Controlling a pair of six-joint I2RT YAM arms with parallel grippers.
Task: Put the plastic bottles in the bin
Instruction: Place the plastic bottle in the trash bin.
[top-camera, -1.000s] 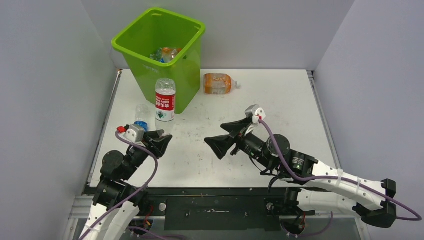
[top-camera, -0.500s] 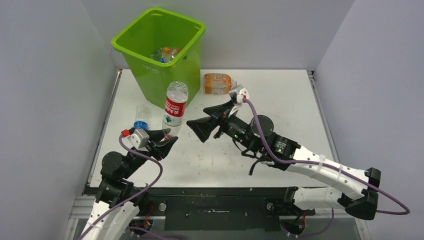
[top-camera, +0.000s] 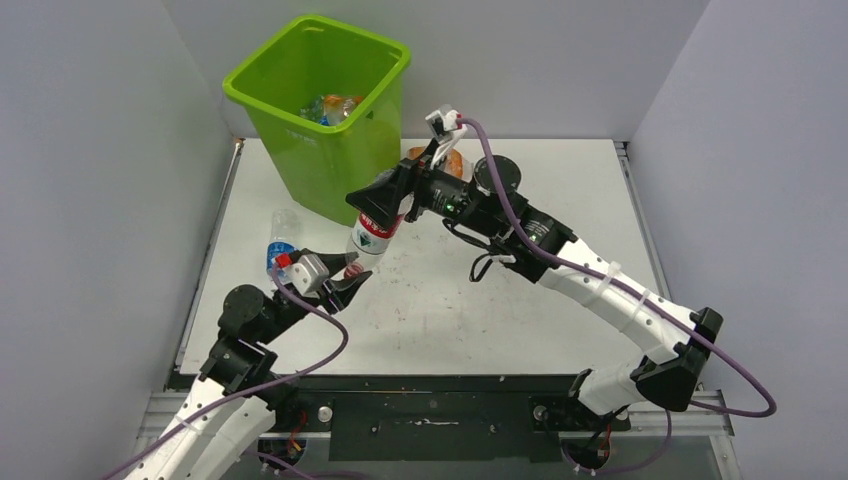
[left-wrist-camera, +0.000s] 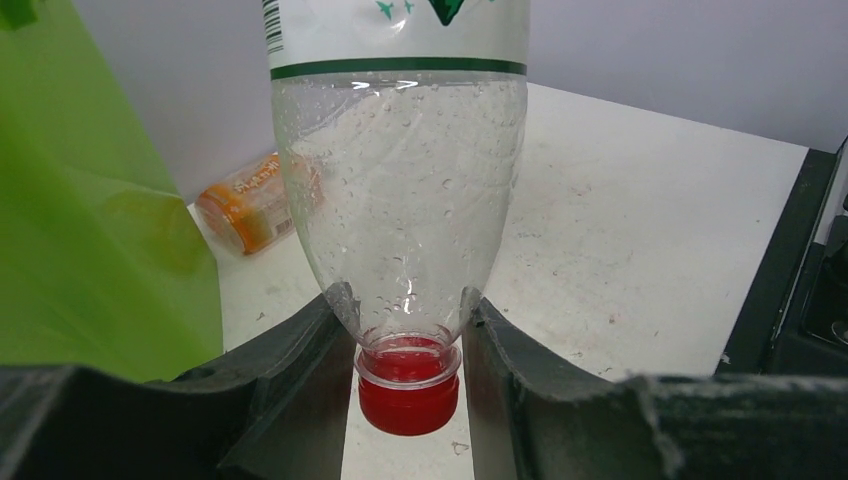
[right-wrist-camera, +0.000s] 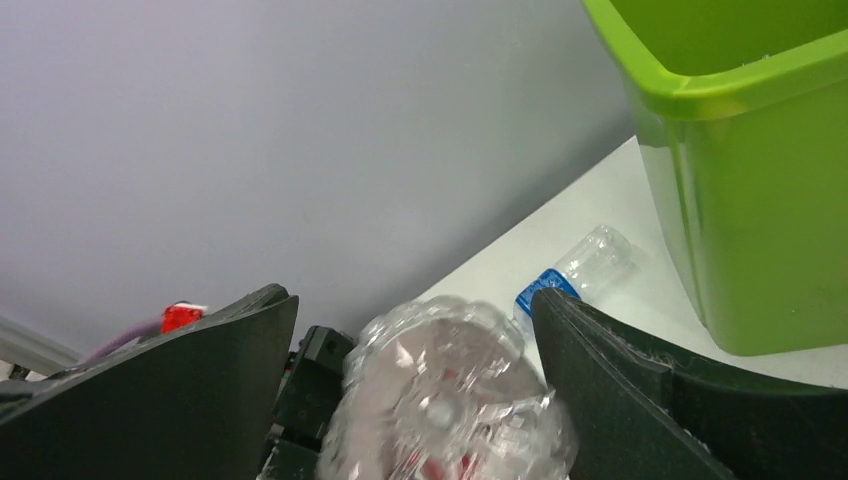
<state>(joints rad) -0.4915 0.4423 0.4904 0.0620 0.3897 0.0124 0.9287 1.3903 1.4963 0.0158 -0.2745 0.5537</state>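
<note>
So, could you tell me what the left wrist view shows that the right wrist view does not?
Only the left wrist view: the red cap, the left pincer shut on the neck of the clear bottle, and an orange bottle lying on the table. Only the right wrist view: a blue-labelled bottle lying near the green bin, and the right pincer open around the base. Both: the clear bottle and the green bin.

Our right gripper (top-camera: 378, 208) has swung forward and left to straddle the base of the bottle (top-camera: 368, 240), which our left gripper (top-camera: 349, 281) has tilted rightward.
</note>
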